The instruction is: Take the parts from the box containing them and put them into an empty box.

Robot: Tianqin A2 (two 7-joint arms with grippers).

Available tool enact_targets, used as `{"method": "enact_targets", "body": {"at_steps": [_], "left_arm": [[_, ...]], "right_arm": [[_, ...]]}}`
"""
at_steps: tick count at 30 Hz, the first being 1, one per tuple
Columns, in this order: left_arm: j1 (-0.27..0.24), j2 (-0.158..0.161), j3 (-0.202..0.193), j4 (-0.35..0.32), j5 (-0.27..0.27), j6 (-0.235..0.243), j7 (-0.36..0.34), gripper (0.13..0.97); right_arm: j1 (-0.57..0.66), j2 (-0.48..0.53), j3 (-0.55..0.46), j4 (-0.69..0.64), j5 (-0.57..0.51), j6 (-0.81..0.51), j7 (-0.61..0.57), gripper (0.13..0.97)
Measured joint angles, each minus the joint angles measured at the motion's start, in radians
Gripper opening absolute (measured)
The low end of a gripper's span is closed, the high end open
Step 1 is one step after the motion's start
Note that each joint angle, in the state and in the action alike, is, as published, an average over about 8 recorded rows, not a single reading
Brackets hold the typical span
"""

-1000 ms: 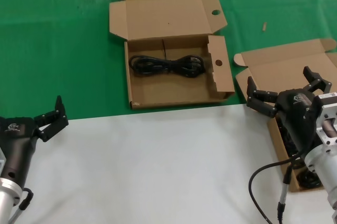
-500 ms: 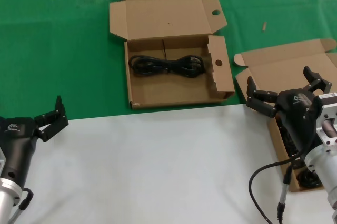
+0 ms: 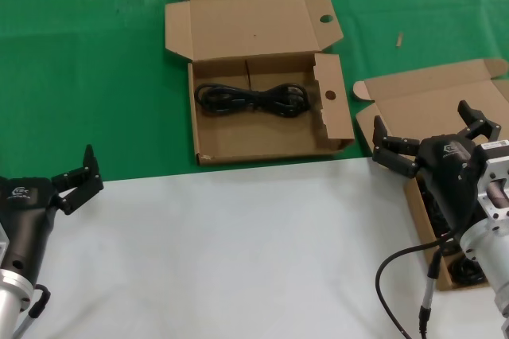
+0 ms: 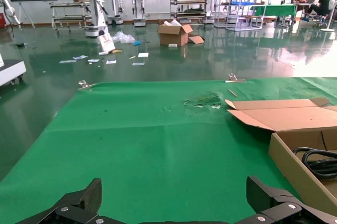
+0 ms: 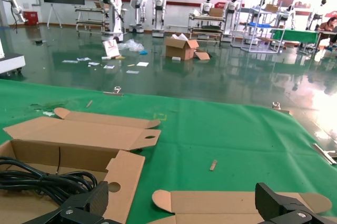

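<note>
The box with round finger holes [image 3: 330,116] lies open at the middle back, and one black coiled cable bundle [image 3: 253,99] rests inside it. The plain-lidded box [image 3: 433,104] lies open at the right. Dark parts [image 3: 469,272] show inside it, mostly hidden by my right arm. My right gripper [image 3: 421,120] hangs open over that box with nothing between its fingers. In the right wrist view the right gripper [image 5: 181,197] spans the plain lid [image 5: 231,203], with the holed box [image 5: 124,174] and its cable [image 5: 42,179] beside it. My left gripper [image 3: 79,180] waits open at the near left.
A green mat [image 3: 87,68] covers the back of the table and a white sheet [image 3: 223,259] covers the front. A small wood chip [image 3: 399,39] lies on the mat behind the right box. A black cable [image 3: 398,275] hangs from my right arm.
</note>
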Motion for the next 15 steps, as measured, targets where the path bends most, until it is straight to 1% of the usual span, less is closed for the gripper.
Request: {"method": "enact_targets", "body": {"at_steps": [15], "left_arm": [[0.0,0.0,0.0,0.0,0.0,0.0,0.0,0.966]], "right_arm": [[0.0,0.0,0.0,0.0,0.0,0.0,0.0,0.966]]}}
